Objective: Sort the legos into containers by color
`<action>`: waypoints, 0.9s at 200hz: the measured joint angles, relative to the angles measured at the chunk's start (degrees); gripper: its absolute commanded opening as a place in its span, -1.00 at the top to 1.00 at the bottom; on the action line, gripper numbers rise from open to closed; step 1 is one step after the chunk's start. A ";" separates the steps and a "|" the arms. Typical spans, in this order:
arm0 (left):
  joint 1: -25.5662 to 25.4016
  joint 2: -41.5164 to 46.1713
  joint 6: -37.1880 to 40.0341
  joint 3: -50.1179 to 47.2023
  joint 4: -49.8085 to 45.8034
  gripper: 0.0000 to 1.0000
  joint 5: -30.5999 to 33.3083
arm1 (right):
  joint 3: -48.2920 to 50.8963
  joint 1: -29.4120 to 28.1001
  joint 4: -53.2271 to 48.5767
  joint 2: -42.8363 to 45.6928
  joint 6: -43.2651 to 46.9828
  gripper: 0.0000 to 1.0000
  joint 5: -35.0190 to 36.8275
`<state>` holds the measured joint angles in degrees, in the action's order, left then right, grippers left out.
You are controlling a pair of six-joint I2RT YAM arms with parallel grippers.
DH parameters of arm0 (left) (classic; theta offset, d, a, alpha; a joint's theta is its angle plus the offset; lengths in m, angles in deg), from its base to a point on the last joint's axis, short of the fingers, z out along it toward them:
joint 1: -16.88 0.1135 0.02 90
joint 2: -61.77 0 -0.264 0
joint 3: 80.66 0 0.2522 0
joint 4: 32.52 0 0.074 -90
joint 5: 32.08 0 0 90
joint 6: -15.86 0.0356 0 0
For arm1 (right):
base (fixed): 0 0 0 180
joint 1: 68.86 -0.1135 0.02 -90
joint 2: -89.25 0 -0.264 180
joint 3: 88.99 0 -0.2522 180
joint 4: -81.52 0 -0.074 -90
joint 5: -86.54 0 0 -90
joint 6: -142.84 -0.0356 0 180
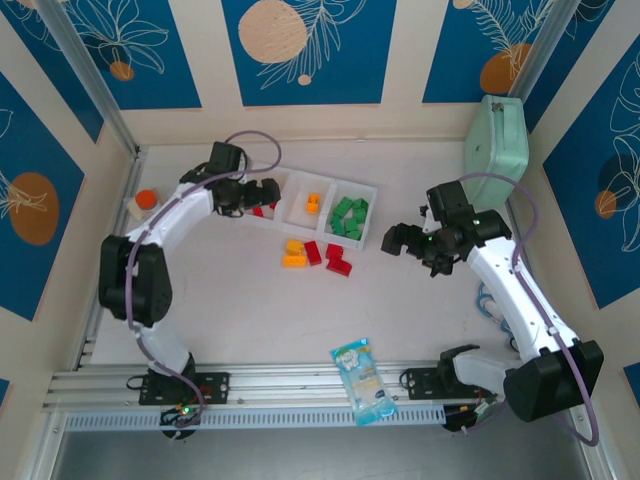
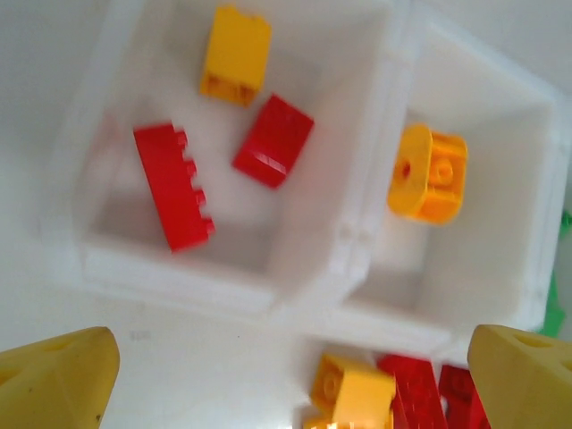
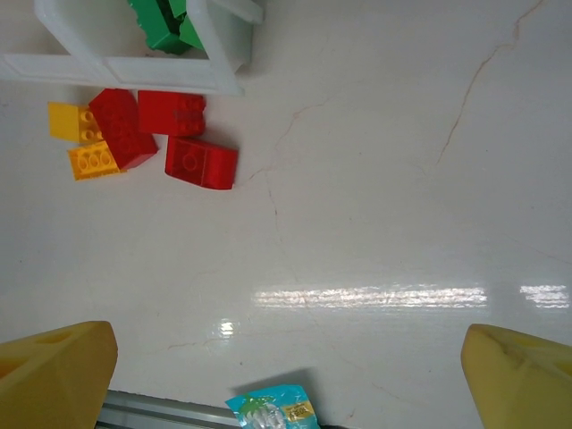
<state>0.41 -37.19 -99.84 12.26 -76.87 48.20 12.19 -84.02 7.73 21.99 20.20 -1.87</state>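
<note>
We are hovering our left gripper (image 2: 290,380), jaws spread, over the tray (image 2: 179,281) compartment holding two red legos (image 2: 174,188) and a yellow lego (image 2: 235,54); our right gripper (image 3: 286,380) is hanging open above the worktop (image 3: 402,223).

Glossy plastic legos (image 2: 174,188), translucent white plastic tray (image 2: 357,241), smooth shiny table (image 3: 375,179)

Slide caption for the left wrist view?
Open left end effector over tray compartment holding two red legos and one stray yellow lego.

Legos (image 1: 349,216) in and beside white containers (image 1: 303,226)
</note>
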 measured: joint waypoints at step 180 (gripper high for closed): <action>-7.87 1.18 1.84 3.91 -9.51 -0.69 6.38 | -2.34 -3.54 2.12 0.02 -1.92 -0.98 2.08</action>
<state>-7.45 -36.01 -98.00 16.17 -86.37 54.58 9.85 -87.56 9.85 22.01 18.27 0.20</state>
